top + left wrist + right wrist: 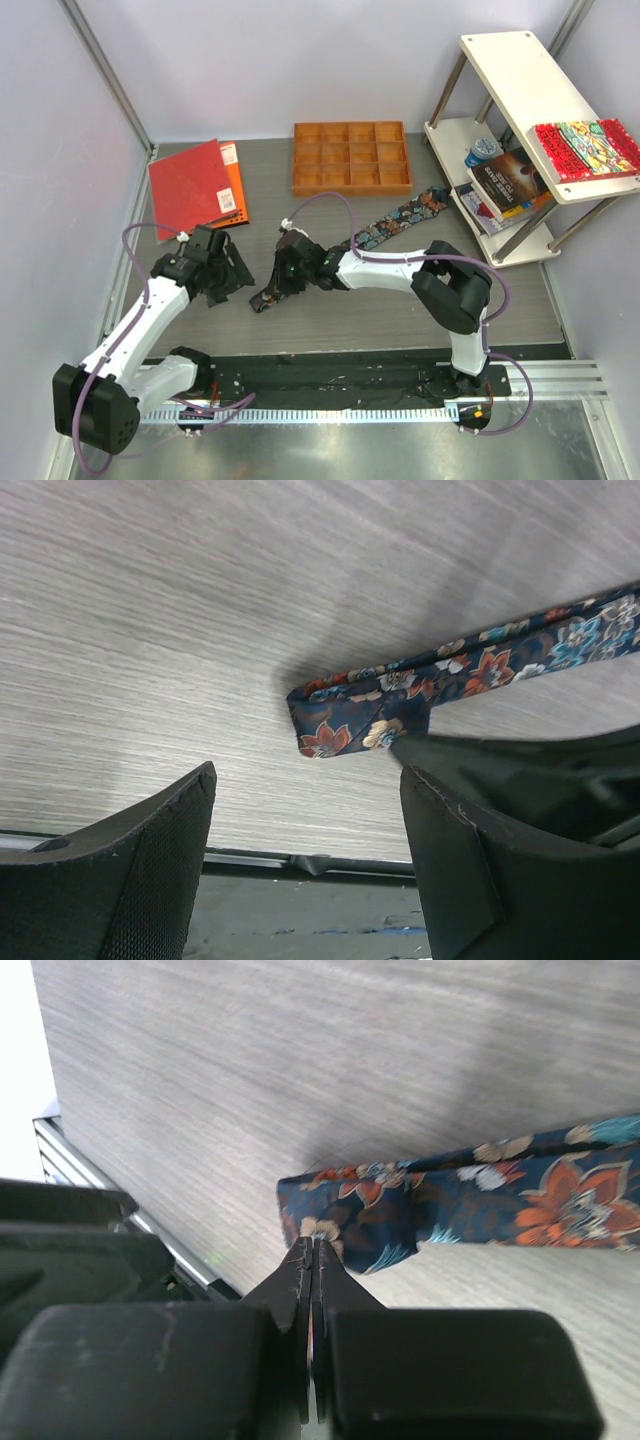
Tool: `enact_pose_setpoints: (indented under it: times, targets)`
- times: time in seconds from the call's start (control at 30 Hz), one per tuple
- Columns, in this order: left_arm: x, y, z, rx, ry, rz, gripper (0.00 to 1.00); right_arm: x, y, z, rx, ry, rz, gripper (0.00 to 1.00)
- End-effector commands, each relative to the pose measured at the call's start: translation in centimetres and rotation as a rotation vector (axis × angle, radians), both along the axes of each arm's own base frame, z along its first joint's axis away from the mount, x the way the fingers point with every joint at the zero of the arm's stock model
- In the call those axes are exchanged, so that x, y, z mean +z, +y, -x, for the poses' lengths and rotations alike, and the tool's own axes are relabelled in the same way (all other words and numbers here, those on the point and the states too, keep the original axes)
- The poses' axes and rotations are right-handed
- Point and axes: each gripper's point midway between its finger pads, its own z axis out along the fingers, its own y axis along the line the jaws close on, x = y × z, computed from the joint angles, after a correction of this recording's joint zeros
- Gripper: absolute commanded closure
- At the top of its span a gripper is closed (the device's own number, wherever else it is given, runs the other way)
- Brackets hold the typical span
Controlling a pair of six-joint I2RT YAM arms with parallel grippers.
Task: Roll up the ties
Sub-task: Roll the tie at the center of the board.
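The tie (395, 222), dark navy with orange, red and teal flowers, lies slanted across the table from back right to front left. Its near end (345, 720) is folded over on itself (345, 1210). My right gripper (290, 268) is shut, and its tips (313, 1247) pinch the edge of that folded end. In the left wrist view one of the right gripper's fingers (520, 780) shows dark against the tie. My left gripper (230, 280) hangs just left of the tie's end, open (305, 865), with bare table between its fingers.
A wooden compartment tray (351, 157) sits at the back centre, and a red notebook (188, 185) on an orange one lies at the back left. A white shelf (505, 75) with books stands on the right. A black strip (330, 375) runs along the near edge.
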Motion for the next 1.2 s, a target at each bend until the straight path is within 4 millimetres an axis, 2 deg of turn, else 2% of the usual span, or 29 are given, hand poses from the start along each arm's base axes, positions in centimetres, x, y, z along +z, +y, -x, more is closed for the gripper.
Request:
enact_pose_setpoints:
  times: [0.0,0.17,0.3,0.53,1.0,1.17]
  targets:
    - [-0.2,-0.4,0.4,-0.013,-0.002,0.03,0.26,0.8,0.5,-1.3,0.013,-0.034,-0.046,0.99]
    - [-0.6,-0.5,0.3,0.0,-0.018,0.043,0.26,-0.9,-0.6,-1.6,0.006,-0.007,-0.032,0.99]
    - [-1.2,-1.4,0.5,-0.016,-0.013,0.092,0.28,-2.5,-1.9,-1.6,-0.002,0.016,-0.004,0.99]
    - [-2.4,-2.2,0.6,-0.025,-0.029,0.145,0.34,-3.8,-2.5,-2.1,-0.014,0.025,-0.017,0.99]
    - [-3.8,-3.9,0.1,-0.058,-0.073,0.202,0.41,-4.4,-2.4,-2.4,-0.012,0.043,-0.032,0.99]
    - [-4.7,-3.9,0.1,-0.051,-0.071,0.204,0.46,-4.6,-2.5,-2.6,-0.016,0.045,-0.032,0.99]
